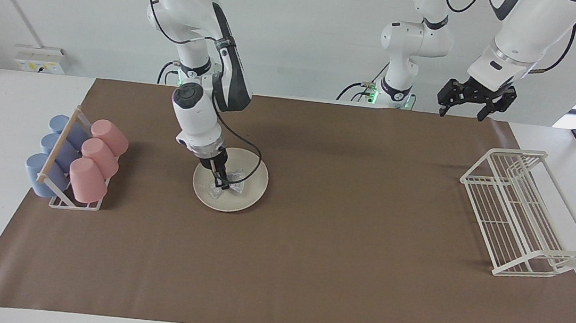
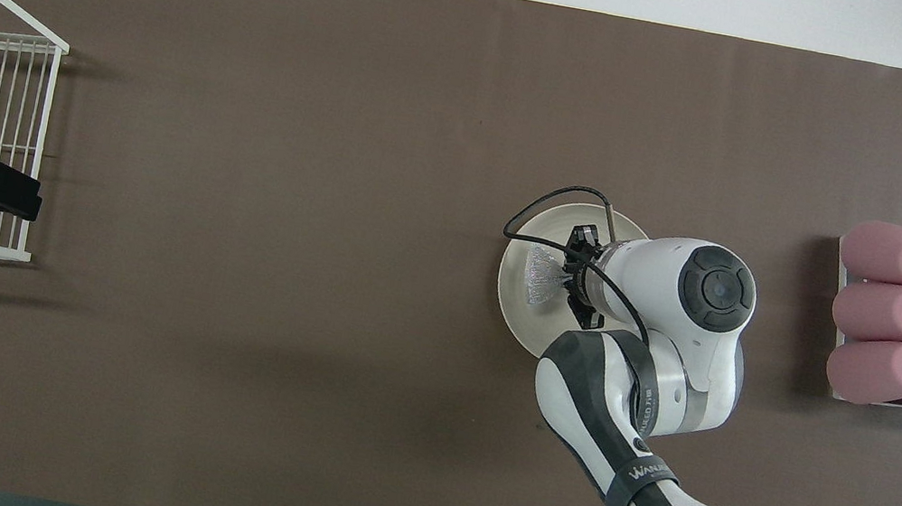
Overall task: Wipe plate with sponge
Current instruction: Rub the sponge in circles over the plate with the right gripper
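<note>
Sponge (image 1: 233, 180), silvery and crumpled, lies on the cream plate (image 1: 255, 190), pinched by the right gripper (image 1: 220, 182) fingers.

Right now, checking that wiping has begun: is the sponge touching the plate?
Touching. In the facing view the sponge lies flat on the plate, no gap under it, with the right gripper down on it. The left gripper waits.

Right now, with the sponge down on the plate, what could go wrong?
1. The plate lies loose on the brown mat and nothing holds it; the left gripper waits up by the white rack. A wipe may push the plate along.
2. The right gripper pinches the sponge near its middle, so the sponge may slip out or bunch up.
3. The right arm's cable loops over the plate rim and could snag.
</note>
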Controlling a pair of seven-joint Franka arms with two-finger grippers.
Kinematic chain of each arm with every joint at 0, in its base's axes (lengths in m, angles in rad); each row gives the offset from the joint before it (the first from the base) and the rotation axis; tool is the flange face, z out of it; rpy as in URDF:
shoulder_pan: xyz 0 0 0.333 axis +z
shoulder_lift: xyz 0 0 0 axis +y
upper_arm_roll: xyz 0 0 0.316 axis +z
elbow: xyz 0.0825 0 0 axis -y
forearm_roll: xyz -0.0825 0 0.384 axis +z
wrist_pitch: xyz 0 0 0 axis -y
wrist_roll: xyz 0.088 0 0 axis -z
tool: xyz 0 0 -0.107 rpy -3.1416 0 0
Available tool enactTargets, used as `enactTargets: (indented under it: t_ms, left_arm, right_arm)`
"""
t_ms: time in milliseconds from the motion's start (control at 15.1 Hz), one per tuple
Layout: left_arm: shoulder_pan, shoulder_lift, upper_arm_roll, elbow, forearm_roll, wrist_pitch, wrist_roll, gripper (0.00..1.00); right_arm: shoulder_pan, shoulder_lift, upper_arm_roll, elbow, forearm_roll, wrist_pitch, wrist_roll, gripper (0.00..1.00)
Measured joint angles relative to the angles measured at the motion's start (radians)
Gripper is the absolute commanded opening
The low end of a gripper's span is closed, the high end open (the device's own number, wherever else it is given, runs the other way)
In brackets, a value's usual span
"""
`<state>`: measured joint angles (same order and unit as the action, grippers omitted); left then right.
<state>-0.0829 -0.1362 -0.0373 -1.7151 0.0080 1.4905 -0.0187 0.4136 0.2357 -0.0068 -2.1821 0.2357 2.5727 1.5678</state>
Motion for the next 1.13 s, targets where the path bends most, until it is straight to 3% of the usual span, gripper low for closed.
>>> enactTargets:
  t_ms: [531, 1128]
  left_arm:
    - [0.019, 0.000, 0.013, 0.000, 0.000, 0.006, -0.002, 1.00]
    - [0.057, -0.018, 0.019, 0.001, 0.000, 0.006, -0.004, 1.00]
  right_arm:
    - [0.049, 0.011, -0.001, 0.000, 0.002, 0.042, 0.085, 0.00]
    - [-0.087, 0.000, -0.003, 0.010, 0.003, -0.049, -0.035, 0.00]
